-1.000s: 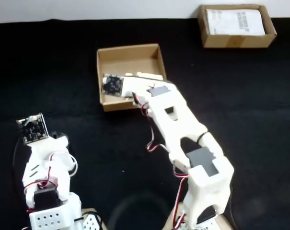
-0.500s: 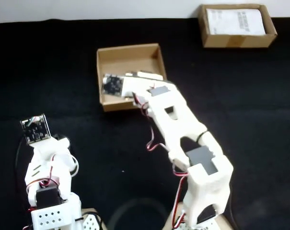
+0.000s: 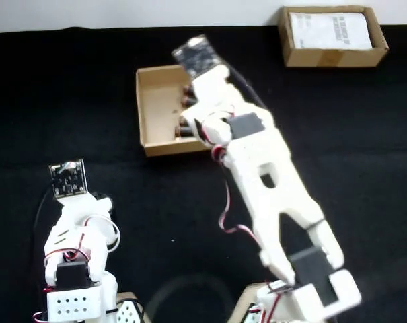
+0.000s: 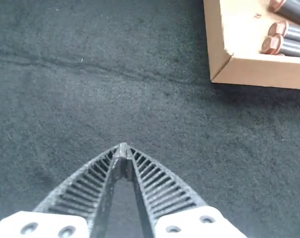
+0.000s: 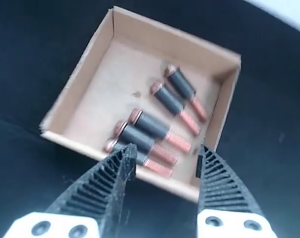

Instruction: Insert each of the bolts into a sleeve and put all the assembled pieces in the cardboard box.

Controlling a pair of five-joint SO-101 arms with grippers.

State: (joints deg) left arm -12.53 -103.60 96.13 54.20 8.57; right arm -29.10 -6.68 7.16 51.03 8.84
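Hovering partly open and empty over the cardboard box (image 5: 106, 82), the right gripper (image 5: 165, 151) looks finished here, since the assembled pieces (image 5: 150, 126) lie inside it, while the left gripper (image 4: 122, 149), pinched together on nothing, waits over the black table (image 4: 90, 74) nearby.

Looks like five sleeved bolts (image 5: 150, 124) in the cardboard box (image 5: 92, 96), plus one second box (image 3: 331, 58), two arms (image 3: 270, 175).

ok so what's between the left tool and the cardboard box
Only bare black cloth. The left wrist view shows the shut left tool apart from the corner of the cardboard box, with nothing lying between them.
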